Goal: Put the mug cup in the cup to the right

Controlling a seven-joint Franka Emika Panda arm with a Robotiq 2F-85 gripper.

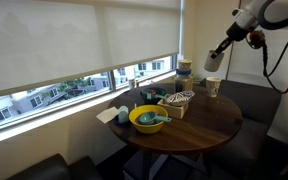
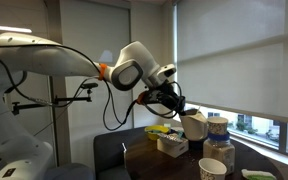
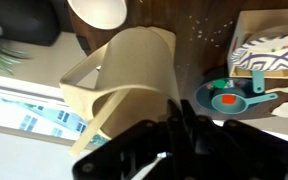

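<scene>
My gripper (image 1: 217,52) is shut on the cream-white mug (image 1: 213,61) and holds it in the air above the far right side of the round table. The beige-tan cup (image 1: 213,87) stands on the table right below the mug. In an exterior view the gripper (image 2: 176,106) holds the mug (image 2: 193,126) tilted, above and left of the cup (image 2: 213,168). In the wrist view the mug (image 3: 124,75) fills the middle, clamped in the gripper (image 3: 169,108). A pale round rim that may be the cup (image 3: 99,10) shows at the top edge.
A blue-patterned stacked container (image 1: 184,68) stands at the window side, also in the exterior view (image 2: 217,130). A yellow bowl (image 1: 147,119) with teal toys, a patterned box (image 1: 176,101) and a round dark table (image 1: 219,120) are in view. A teal toy pan (image 3: 229,97) shows below.
</scene>
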